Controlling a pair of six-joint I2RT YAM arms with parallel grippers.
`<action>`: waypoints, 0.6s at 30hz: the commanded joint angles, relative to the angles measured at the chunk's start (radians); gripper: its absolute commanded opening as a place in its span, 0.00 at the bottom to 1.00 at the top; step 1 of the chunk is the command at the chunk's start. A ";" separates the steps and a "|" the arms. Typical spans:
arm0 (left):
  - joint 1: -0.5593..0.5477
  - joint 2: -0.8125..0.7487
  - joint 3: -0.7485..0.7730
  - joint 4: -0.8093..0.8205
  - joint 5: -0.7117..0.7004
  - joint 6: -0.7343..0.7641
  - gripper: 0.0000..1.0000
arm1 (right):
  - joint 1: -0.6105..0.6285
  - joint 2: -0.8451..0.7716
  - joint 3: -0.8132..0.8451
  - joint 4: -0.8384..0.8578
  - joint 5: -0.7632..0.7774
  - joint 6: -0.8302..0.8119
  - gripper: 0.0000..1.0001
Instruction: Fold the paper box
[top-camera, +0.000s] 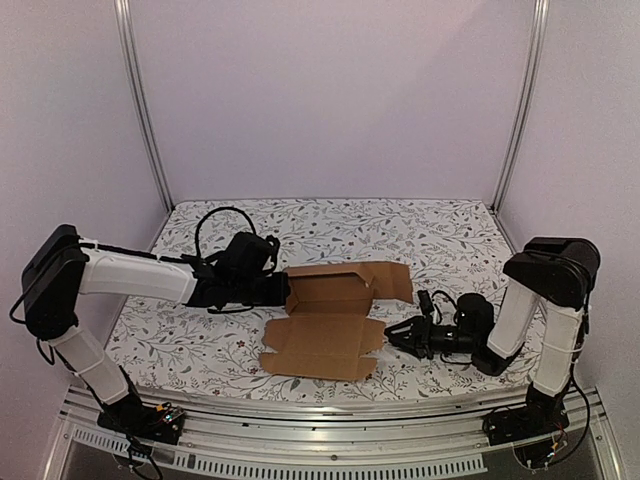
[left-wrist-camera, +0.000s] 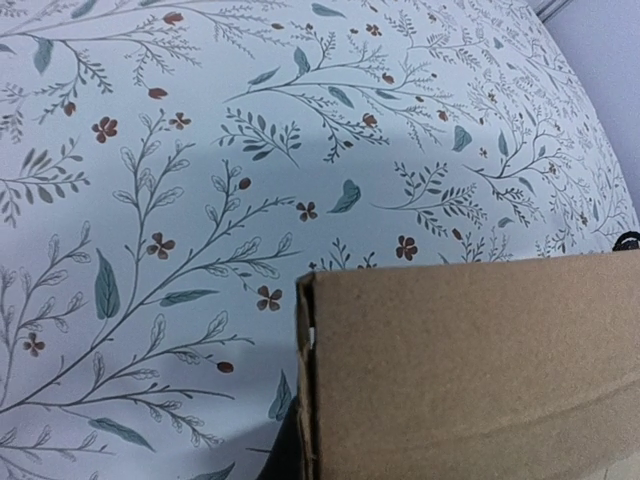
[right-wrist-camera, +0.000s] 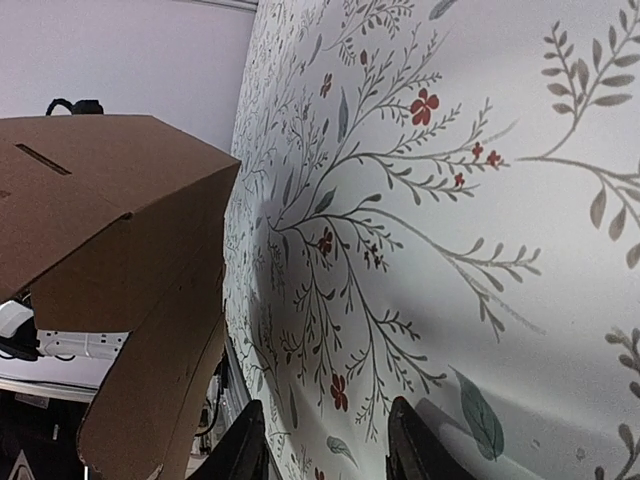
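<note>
The partly folded paper box (top-camera: 335, 318) lies on the floral worktop (top-camera: 200, 340) between both claws. Left claw (top-camera: 283, 290), closed, grips its left wall; right claw (top-camera: 395, 332) stands apart, fingers parted, empty.

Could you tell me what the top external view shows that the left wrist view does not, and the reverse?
Only the top external view shows both arms, the whole brown die-cut corrugated cardboard box half folded, the left gripper at its left edge, and the right gripper open beside its right edge, holding nothing.

Only the left wrist view shows that cardboard's raw fluted edge close up, at a folded corner.

Both show the cardboard box and the white floral-patterned table cover.
</note>
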 joint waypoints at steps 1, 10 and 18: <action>0.002 -0.031 0.045 -0.097 -0.055 0.047 0.00 | 0.000 0.040 0.044 -0.191 0.048 -0.066 0.40; 0.022 -0.049 0.086 -0.214 -0.144 0.049 0.00 | 0.025 -0.094 0.195 -0.661 0.136 -0.190 0.36; 0.049 -0.101 0.085 -0.228 -0.175 0.057 0.00 | 0.039 -0.133 0.306 -0.808 0.128 -0.244 0.02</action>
